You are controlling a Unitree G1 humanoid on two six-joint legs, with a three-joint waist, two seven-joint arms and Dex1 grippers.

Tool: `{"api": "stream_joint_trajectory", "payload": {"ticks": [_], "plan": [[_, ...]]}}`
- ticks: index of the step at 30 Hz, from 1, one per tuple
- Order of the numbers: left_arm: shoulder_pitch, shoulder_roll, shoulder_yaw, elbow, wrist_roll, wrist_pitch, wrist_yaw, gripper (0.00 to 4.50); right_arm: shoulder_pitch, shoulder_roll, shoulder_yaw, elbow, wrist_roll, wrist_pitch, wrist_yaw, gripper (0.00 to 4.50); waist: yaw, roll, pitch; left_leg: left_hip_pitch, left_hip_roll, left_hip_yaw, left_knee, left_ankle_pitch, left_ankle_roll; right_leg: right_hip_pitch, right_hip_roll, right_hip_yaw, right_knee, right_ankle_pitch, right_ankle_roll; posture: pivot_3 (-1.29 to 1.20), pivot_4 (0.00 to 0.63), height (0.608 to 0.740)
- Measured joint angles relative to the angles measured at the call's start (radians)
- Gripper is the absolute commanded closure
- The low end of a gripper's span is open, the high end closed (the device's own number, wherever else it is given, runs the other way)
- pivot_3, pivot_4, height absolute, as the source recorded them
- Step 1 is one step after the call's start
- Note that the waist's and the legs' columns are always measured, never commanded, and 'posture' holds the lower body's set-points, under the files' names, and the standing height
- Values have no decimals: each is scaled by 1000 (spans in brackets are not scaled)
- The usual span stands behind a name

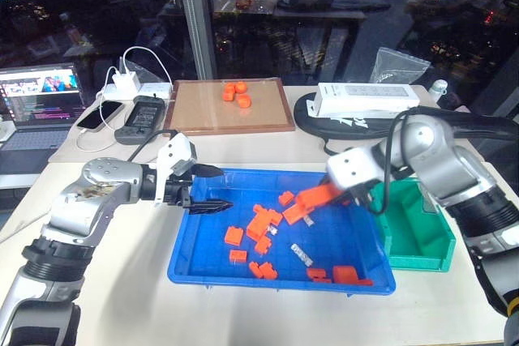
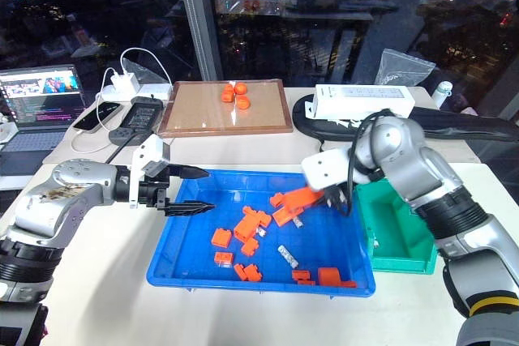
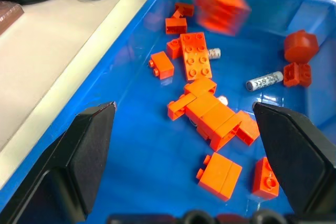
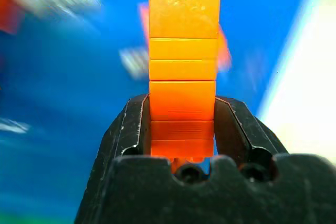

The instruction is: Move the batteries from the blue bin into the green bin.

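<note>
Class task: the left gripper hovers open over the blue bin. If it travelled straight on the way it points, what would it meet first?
Probably the cluster of joined orange bricks on the blue bin floor; depth is uncertain. The left gripper points rightward and slightly down.

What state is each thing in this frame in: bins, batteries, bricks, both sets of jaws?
blue bin: holds loose orange bricks and batteries.
green bin: upright, looks empty.
batteries: lying flat among the bricks, not yet moved.
right gripper: jaws shut on a stack of orange bricks, lifted above the blue bin.
left gripper: jaws open, empty, over the blue bin's left edge.
laptop: open, screen lit.
</note>
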Motion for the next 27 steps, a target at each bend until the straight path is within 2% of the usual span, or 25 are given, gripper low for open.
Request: {"api": "stream_joint_trajectory", "payload": {"ticks": [3, 5, 8, 9, 10, 11, 15, 21, 27], "plan": [[-15, -9, -10, 10, 4, -8, -7, 0, 1, 2, -13, 42, -25, 53, -36, 3062, -1, 0, 0, 0, 0, 0, -1, 0, 0, -1, 0, 0, 0, 1, 2, 0, 150, 740], [-27, -10, -14, 21, 10, -13, -12, 0, 4, 11, -34, 44, -26, 70, -56, 2056, -4, 0, 0, 0, 0, 0, -1, 0, 0, 0, 1, 0, 0, 1, 1, 0, 150, 740], [-42, -13, -21, 24, 17, -14, -20, 0, 19, 16, -39, 41, -33, 107, -75, 1199, -9, 0, 0, 0, 0, 0, -1, 0, 0, 0, 1, 0, 0, 1, 2, 0, 150, 740], [-43, -14, -21, 24, 17, -14, -22, 0, 22, 18, -39, 37, -34, 123, -76, 762, -10, 0, 0, 0, 0, 0, -1, 0, 0, 0, 1, 0, 1, 1, 2, 0, 150, 740], [-43, -15, -22, 24, 17, -14, -22, 0, 22, 18, -39, 33, -34, 132, -75, 554, -10, 0, 0, 0, 0, -1, -1, 0, 0, 0, 1, 0, 1, 1, 2, 0, 150, 740], [-43, -16, -22, 24, 18, -14, -22, 0, 22, 14, -41, 13, -32, 161, -68, 107, -10, 0, 0, 0, 0, -1, -1, 0, 0, 0, 1, 0, 1, 1, 2, 0, 150, 740], [-42, -17, -22, 21, 17, -9, -20, 0, 44, -26, -73, -189, 41, 327, 33, 46, -9, 1, 0, 0, 0, -3, -1, 0, 0, 0, 1, 0, 1, 1, 2, 0, 150, 740], [-40, -18, -22, 6, 14, 5, -18, 0, 183, -40, -62, -509, 194, 569, 107, 46, -4, 1, 0, 0, 0, -5, 1, 0, 0, 1, 1, 0, 1, 1, 2, 0, 150, 740], [-40, -20, -22, 5, 15, 6, -19, 0, 218, 1, 47, -564, 177, 664, 43, 46, -8, 1, 0, 0, 0, -5, 1, 0, 0, 0, 1, 0, 1, 1, 2, 0, 150, 740]]}}
